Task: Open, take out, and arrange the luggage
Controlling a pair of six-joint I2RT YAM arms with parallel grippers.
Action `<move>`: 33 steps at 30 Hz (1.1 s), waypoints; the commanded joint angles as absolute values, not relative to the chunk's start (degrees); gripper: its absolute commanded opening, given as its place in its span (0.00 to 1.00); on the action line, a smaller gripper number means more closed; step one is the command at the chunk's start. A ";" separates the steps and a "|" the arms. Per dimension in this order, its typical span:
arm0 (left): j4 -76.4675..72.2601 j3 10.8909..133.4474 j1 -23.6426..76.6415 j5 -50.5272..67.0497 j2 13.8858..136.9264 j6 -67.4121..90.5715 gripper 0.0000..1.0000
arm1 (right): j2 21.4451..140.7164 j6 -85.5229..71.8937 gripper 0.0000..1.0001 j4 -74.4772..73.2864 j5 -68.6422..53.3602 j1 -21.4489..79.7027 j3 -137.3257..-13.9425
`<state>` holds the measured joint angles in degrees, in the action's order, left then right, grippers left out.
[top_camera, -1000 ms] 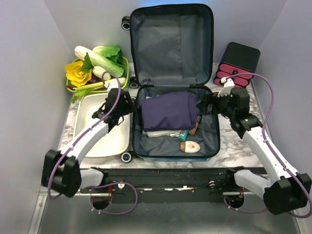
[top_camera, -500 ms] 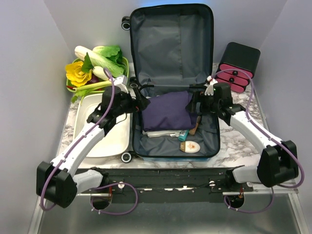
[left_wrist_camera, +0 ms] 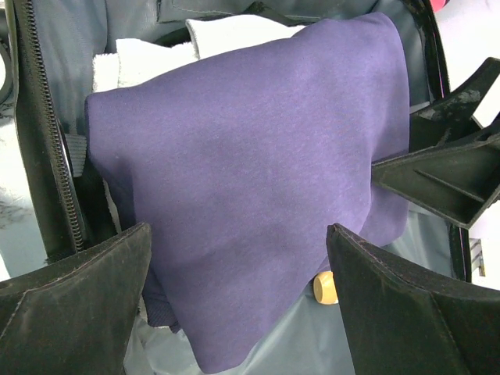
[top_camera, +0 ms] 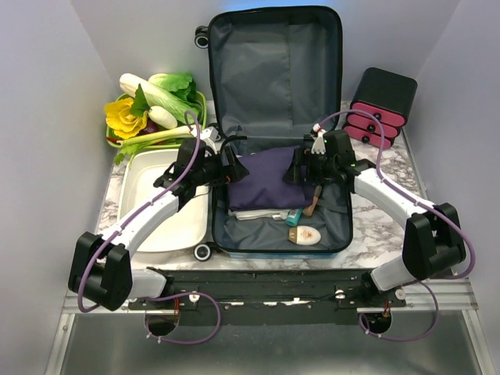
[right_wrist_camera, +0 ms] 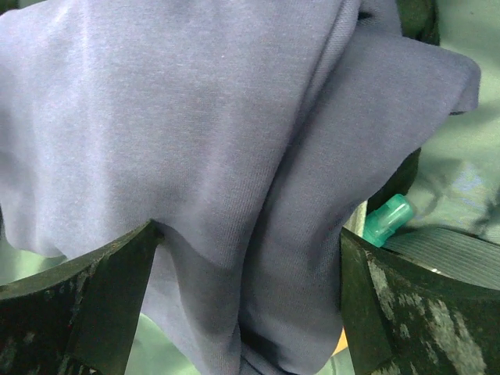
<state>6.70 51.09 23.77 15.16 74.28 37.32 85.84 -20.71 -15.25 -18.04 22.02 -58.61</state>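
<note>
The luggage (top_camera: 277,70) lies open in the middle of the table, its grey-lined lid propped upright at the back. A folded purple garment (top_camera: 266,181) rests on top of the things in its lower half. My left gripper (top_camera: 231,168) is open at the garment's left edge, and the left wrist view shows its fingers straddling the purple cloth (left_wrist_camera: 250,148) around the left gripper (left_wrist_camera: 238,230). On the opposite edge my right gripper (top_camera: 295,170) is also open. The cloth (right_wrist_camera: 195,117) bulges between the fingers of the right gripper (right_wrist_camera: 248,230), unpinched.
Under the garment are a white towel (left_wrist_camera: 226,31), a teal-capped bottle (top_camera: 294,217) and a cream tube (top_camera: 305,236). A white tray (top_camera: 164,211) sits left of the case, a basket of vegetables (top_camera: 156,109) behind it, a black box with pink drawers (top_camera: 379,105) at back right.
Both arms have swung inward from the case's sides to the purple garment's edges. The left gripper's jaws have spread wider.
</note>
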 commanded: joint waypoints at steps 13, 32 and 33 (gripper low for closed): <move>3.34 49.39 24.08 17.58 74.45 36.30 0.99 | 94.04 -23.38 0.50 -12.66 -24.18 27.33 -64.95; 5.19 51.32 26.19 17.58 75.67 35.68 0.99 | 72.69 -19.78 0.01 -13.80 -1.49 21.71 -54.23; 4.23 51.59 26.63 18.36 77.41 35.86 0.99 | 73.03 -19.25 0.01 -13.89 -2.28 21.45 -54.23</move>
